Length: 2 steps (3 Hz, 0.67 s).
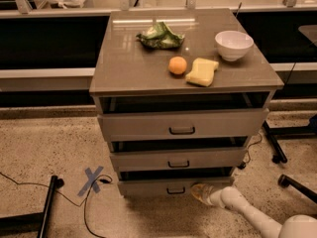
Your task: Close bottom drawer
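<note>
End effector (202, 192) down near the floor, at the right part of the bottom drawer (148, 187) front, just beside the dark loop handle (176, 190), seemingly touching. Shut; could not tell whether holding anything. Bottom drawer lowest in the grey cabinet (102, 103), pulled out a little, with a dark gap above.

Judged as risks: pushed off-centre, might skew and jam on the rails; might slip off the narrow front; pressed too hard, might shake bowl (234, 44) and orange (178, 65) on the worktop (129, 66).
</note>
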Each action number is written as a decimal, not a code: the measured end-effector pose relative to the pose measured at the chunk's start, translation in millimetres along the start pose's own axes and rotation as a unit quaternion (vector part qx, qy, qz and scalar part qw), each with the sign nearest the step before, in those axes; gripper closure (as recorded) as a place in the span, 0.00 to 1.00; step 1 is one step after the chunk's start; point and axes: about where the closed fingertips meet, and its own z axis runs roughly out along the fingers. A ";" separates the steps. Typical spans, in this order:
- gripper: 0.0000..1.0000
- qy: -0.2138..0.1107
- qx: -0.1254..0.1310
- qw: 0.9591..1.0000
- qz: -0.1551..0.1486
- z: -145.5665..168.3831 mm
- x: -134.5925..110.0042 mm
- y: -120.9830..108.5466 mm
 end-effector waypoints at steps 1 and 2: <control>1.00 -0.004 0.019 1.000 -0.002 11.0 -1.3 -22.4; 1.00 -0.004 0.019 1.000 -0.002 11.0 -1.3 -22.4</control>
